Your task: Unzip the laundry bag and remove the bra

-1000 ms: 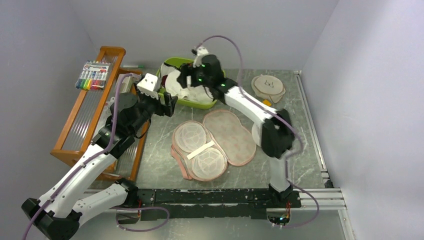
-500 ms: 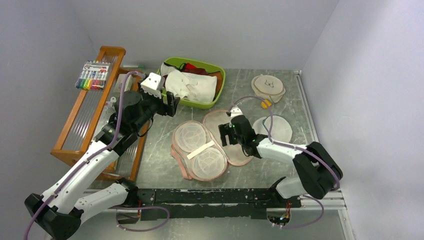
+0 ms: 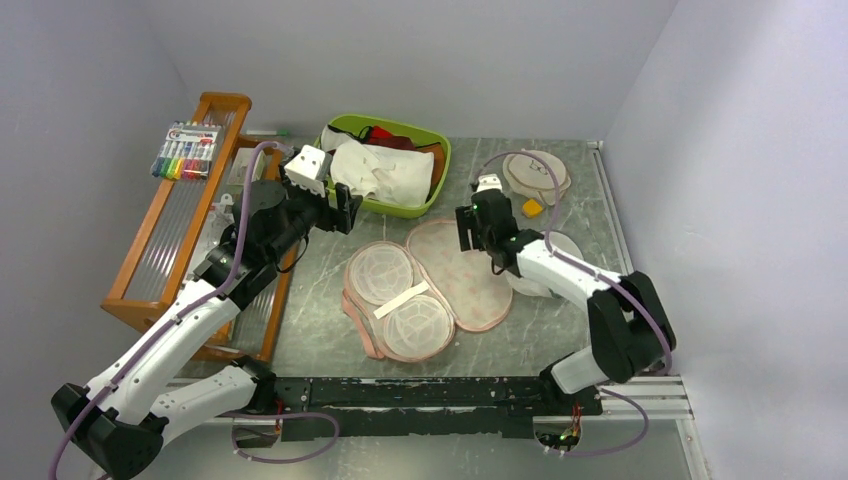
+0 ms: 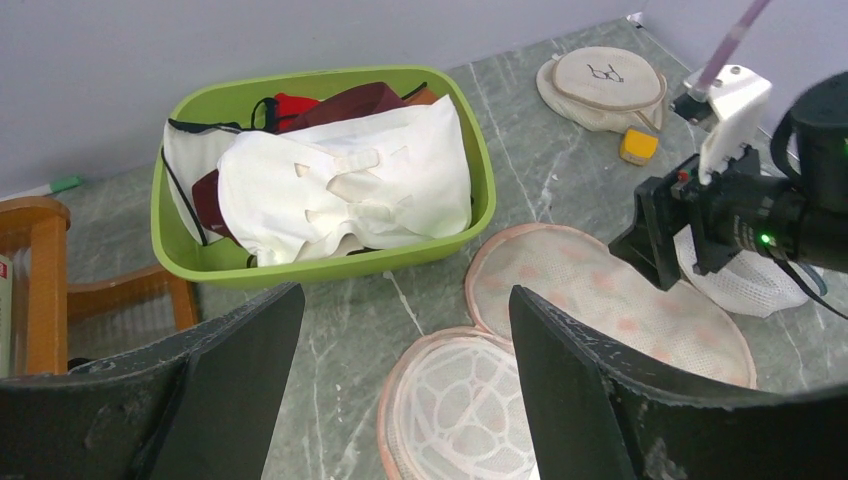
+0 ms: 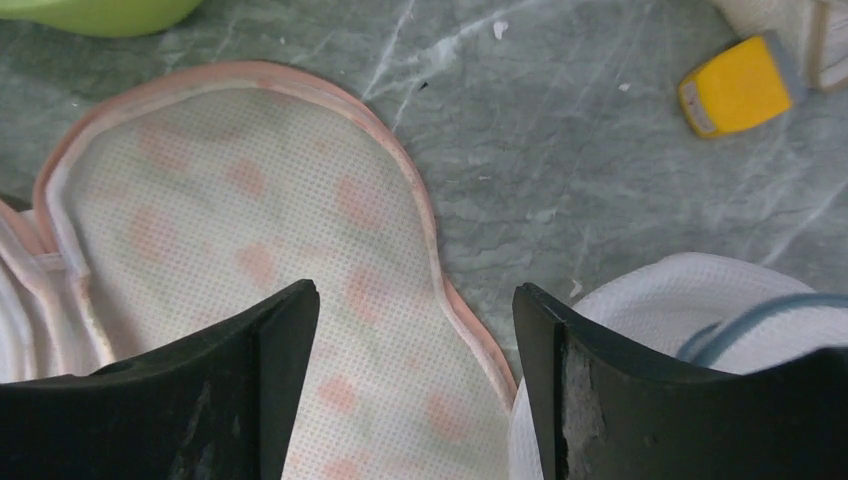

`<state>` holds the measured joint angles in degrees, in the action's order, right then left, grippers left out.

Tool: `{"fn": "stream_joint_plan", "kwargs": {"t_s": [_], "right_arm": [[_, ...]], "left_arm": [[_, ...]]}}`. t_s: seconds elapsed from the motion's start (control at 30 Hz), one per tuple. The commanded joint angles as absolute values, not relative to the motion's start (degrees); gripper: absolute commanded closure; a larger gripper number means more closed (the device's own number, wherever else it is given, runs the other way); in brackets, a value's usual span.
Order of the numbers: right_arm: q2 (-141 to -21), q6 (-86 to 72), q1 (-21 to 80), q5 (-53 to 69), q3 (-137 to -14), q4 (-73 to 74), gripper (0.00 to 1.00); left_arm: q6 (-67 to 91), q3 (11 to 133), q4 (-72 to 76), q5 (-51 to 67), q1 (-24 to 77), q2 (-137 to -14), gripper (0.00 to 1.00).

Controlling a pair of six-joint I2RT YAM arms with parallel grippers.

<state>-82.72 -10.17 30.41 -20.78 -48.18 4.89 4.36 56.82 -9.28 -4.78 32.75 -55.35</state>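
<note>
The laundry bag (image 3: 455, 275) lies unzipped and spread flat in the middle of the grey marbled surface (image 3: 320, 330), a peanut-shaped pouch with pink edging. The half toward 3 o'clock shows its pale inside, with faint peach spots of the print showing through. The half toward 9 o'clock carries two round white mesh domes (image 3: 380, 270) with a white strap (image 3: 402, 300) lying across them. The bra (image 3: 390, 172) is out of the bag, a crumpled white piece on top of a maroon garment (image 4: 345, 100) in the green bin (image 3: 440, 160) at 12 o'clock of the pouch. The right claw (image 3: 468, 230) hangs over the pouch's 2 o'clock edge, fingers apart with nothing between them; its wrist view looks down on the pink rim, with a yellow block (image 5: 740, 85) at 1 o'clock. The left claw (image 3: 340, 212) is also spread wide and holds nothing, at 11 o'clock of the pouch, near the bin's near corner.
</note>
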Motion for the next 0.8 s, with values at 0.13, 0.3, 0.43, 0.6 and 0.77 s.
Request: {"fn": "stream_joint_plan", "kwargs": {"t_s": [0.13,0.3,0.43,0.6,0.77], "right_arm": [[-89.7,-11.2,20.9,0.0,-51.5,11.9,0.38],[-92.2,-11.3,16.8,4.9,-50.3,8.6,0.49],[-94.7,-11.5,15.3,6.3,-49.7,6.1,0.49],[-97.2,-11.7,14.7,6.3,-49.8,4.7,0.48],[-98.0,-13.5,14.7,8.5,-47.0,1.7,0.56]], "left_arm": [[5.0,58.7,-8.6,-3.4,32.3,-54.2,0.13],[5.1,58.8,-8.7,-3.2,32.2,-54.6,0.13],[5.3,58.9,-8.8,-3.0,32.3,-55.0,0.13],[5.5,58.8,-8.7,-2.6,32.3,-55.1,0.13],[5.5,58.9,-9.0,-2.7,32.3,-55.6,0.13]]}}
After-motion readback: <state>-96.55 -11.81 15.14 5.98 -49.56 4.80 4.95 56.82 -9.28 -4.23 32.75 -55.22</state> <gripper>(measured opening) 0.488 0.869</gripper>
